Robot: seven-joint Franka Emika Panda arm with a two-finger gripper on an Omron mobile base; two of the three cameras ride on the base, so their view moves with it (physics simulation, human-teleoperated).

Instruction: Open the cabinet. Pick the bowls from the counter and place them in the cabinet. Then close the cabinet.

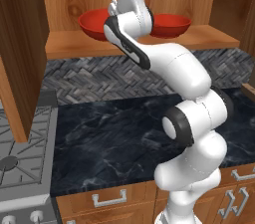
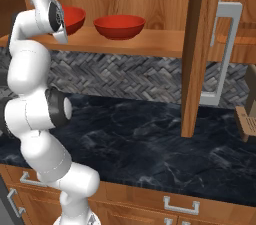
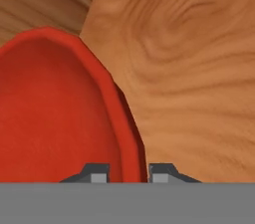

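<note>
Gripping bowl (image 3: 55, 113) rim on cabinet shelf (image 3: 199, 93)

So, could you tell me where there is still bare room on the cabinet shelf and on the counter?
The shelf is bare from the right bowl to the open door. It is crowded on the left, where the hand grips the left bowl by its rim. The counter below is bare stone.
</note>
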